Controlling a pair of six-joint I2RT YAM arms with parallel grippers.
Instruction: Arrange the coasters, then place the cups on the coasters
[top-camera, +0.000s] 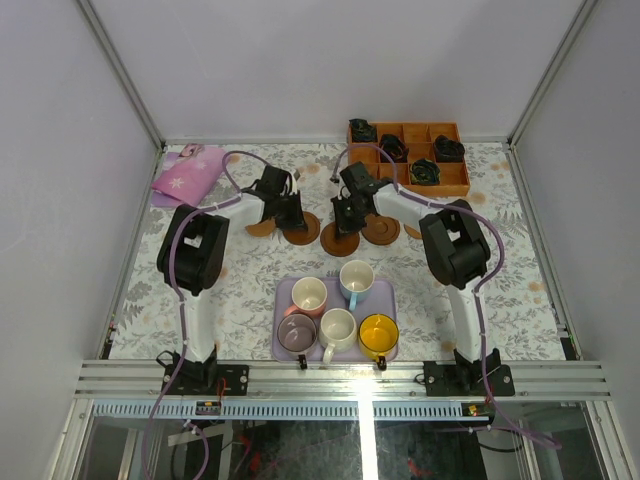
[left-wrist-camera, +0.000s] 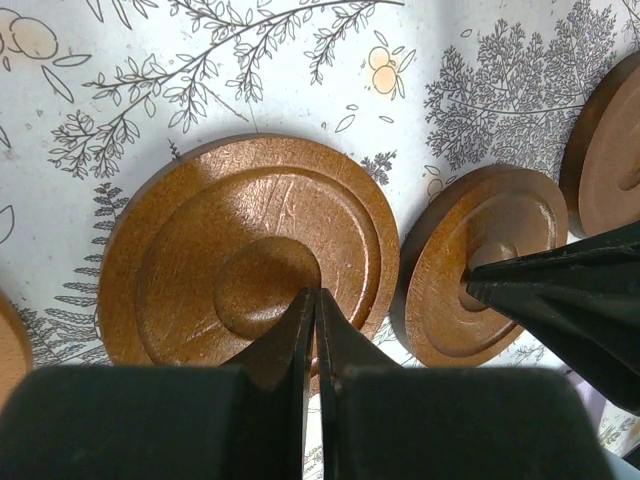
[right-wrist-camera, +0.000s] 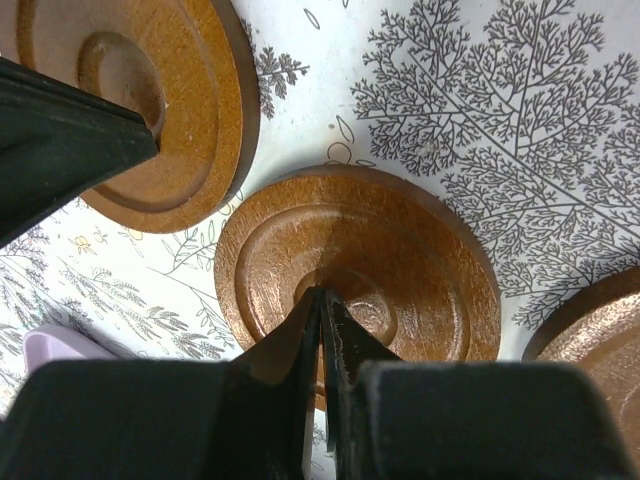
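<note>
Several brown coasters lie in a row across the middle of the table. My left gripper (top-camera: 293, 214) is shut, its tips over the centre of one coaster (left-wrist-camera: 240, 260) (top-camera: 301, 234). My right gripper (top-camera: 346, 217) is also shut, tips over the centre of the neighbouring coaster (right-wrist-camera: 380, 260) (top-camera: 340, 242). Neither holds anything. More coasters (top-camera: 381, 230) (top-camera: 261, 228) lie to either side. The cups stand on a lavender tray (top-camera: 284, 292) near the front: pink (top-camera: 309, 296), light blue (top-camera: 356, 279), purple (top-camera: 297, 332), white (top-camera: 337, 327), yellow (top-camera: 378, 334).
An orange-brown compartmented wooden box (top-camera: 408, 168) with black items stands at the back right. A pink cloth (top-camera: 188, 172) lies at the back left. The table is floral-patterned, with white walls on three sides.
</note>
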